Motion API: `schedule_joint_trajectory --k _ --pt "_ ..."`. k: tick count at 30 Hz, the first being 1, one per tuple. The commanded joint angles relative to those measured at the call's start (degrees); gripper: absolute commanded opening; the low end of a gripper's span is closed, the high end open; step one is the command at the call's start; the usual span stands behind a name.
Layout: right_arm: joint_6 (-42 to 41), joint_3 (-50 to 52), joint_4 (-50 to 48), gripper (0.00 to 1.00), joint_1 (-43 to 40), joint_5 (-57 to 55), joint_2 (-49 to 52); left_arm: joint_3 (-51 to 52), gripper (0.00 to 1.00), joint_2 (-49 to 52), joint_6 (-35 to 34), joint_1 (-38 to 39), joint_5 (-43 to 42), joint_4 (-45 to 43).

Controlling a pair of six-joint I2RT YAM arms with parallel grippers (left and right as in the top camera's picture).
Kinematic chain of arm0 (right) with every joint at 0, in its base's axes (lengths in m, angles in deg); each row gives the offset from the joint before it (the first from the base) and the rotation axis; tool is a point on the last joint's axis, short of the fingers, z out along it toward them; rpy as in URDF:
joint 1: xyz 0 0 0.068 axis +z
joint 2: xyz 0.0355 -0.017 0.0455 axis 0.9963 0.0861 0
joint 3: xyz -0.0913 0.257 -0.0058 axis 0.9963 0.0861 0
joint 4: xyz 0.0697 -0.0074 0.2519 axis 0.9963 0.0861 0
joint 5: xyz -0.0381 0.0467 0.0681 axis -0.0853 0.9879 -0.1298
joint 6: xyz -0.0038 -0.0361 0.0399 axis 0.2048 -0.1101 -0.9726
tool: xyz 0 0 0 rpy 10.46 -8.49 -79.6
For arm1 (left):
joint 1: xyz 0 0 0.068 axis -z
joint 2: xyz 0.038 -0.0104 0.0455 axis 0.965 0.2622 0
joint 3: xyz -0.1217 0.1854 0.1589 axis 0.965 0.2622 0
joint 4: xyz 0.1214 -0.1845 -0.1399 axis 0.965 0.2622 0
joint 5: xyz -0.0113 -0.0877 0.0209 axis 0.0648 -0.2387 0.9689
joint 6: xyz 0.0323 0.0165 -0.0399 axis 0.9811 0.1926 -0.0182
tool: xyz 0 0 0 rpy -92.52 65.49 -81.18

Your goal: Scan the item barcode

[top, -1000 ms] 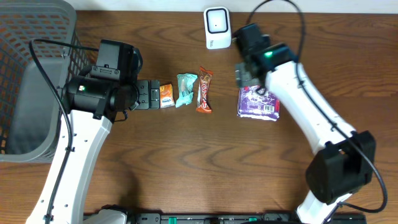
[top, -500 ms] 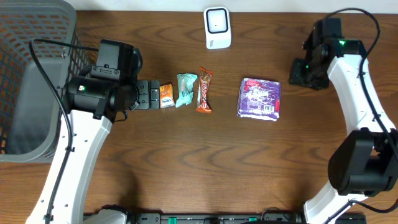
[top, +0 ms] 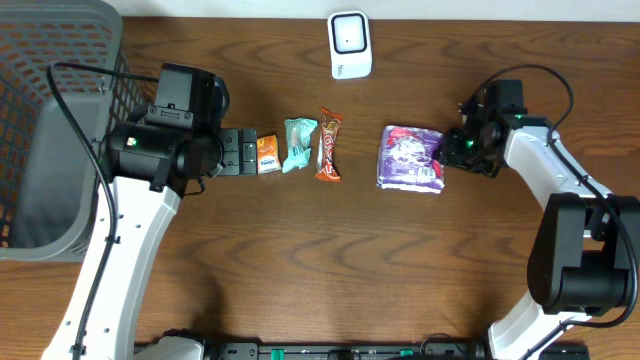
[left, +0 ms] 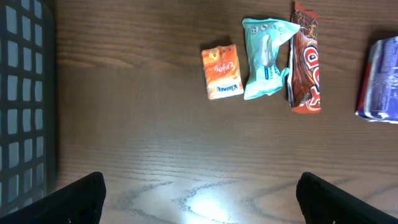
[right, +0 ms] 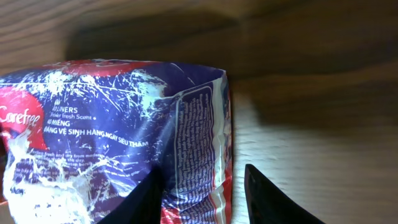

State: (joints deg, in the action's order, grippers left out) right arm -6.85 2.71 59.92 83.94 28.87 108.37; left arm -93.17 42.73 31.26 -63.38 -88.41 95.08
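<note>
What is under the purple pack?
Only the wooden table shows around the purple pack, gripped at its edge by the right gripper; anything beneath it is covered.

A purple pack (top: 411, 158) of liners, glossy plastic with white and red print and small white text on one side panel, lies on the table right of centre, slightly skewed. Its right end sits between the right fingers (right: 146, 199), which close on it. The scanner (top: 349, 43), a white box with a dark-rimmed face, stands at the table's far edge, well apart from the pack. Left of the pack lie three more items in a row: a brown bar (top: 329, 145), a crumpled teal packet (top: 299, 143) touching the bar, and a small orange packet (top: 267, 154) just beside it.
</note>
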Motion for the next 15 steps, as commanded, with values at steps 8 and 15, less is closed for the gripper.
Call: schedule_joint_trajectory --k 8,15 --pt "0.22 -2.21 0.31 0.47 1.16 6.69 -0.42 0.11 0.98 -0.26 -0.11 0.07 0.52 0.24" --pt "0.24 -8.46 7.67 0.56 1.01 6.69 -1.01 0.11 0.98 -0.26 -0.11 0.07 0.52 0.22"
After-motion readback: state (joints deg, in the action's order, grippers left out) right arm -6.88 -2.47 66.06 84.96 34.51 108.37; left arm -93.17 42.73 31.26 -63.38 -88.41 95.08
